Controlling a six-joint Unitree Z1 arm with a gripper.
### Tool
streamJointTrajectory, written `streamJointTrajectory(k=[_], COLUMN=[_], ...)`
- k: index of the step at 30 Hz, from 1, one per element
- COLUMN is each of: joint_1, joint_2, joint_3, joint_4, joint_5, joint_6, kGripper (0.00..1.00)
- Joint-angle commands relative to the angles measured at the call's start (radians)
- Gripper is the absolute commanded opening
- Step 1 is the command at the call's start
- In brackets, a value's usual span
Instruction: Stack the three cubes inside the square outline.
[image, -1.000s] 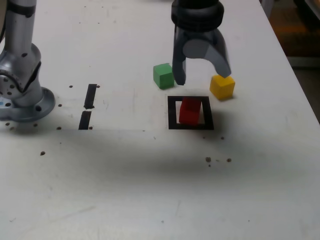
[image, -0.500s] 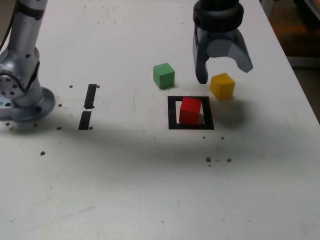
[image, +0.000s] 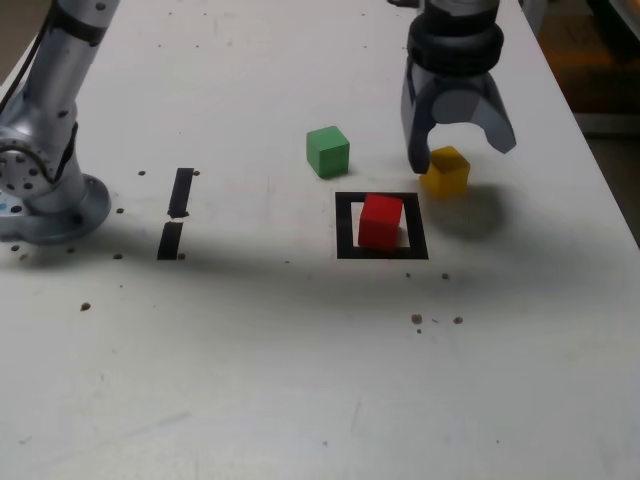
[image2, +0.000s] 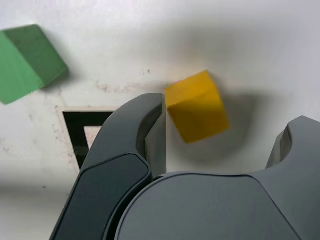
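Yellow cube (image: 446, 171): sat on the counter (image: 300, 360), just right of and beyond the outline's far-right corner in the exterior view.
Gripper (image: 458, 153): hung above the yellow cube, fingers spread wide and holding nothing.
Key relation: in the wrist view the yellow cube (image2: 197, 106) lay between the fingers, close against one finger (image2: 150, 132) and well clear of the other, turned at an angle to them; I judged a small sideways shift and a straight drop would centre it.
Red cube (image: 380, 221): stood inside the outline (image: 344, 224).
Green cube (image: 328, 152): lay beyond the outline, to its left, apart from the others.
Arm: base (image: 45, 190) stood at the exterior view's far left; the wrist pointed steeply down.
Progress: first cube placed, two left, by my reckoning.
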Motion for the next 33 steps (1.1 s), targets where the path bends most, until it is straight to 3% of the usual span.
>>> streamJointTrajectory(k=[1, 12, 17, 19, 28, 33], joint_1=[0.017, 0.069, 0.071, 0.07, 0.058, 0.05], joint_2=[0.013, 0.064, 0.084, 0.09, 0.098, 0.09], joint_3=[-0.003, -0.014, -0.021, -0.022, -0.02, -0.023], joint_4=[0.0, 0.002, 0.002, 0.001, -0.028, -0.042], joint_5=[0.0, -0.001, -0.019, -0.028, -0.033, -0.036], joint_6=[0.008, 0.039, 0.054, 0.06, 0.079, 0.103], kGripper=[0.83, 0.83, 0.8, 0.74, 0.27, 0.15])
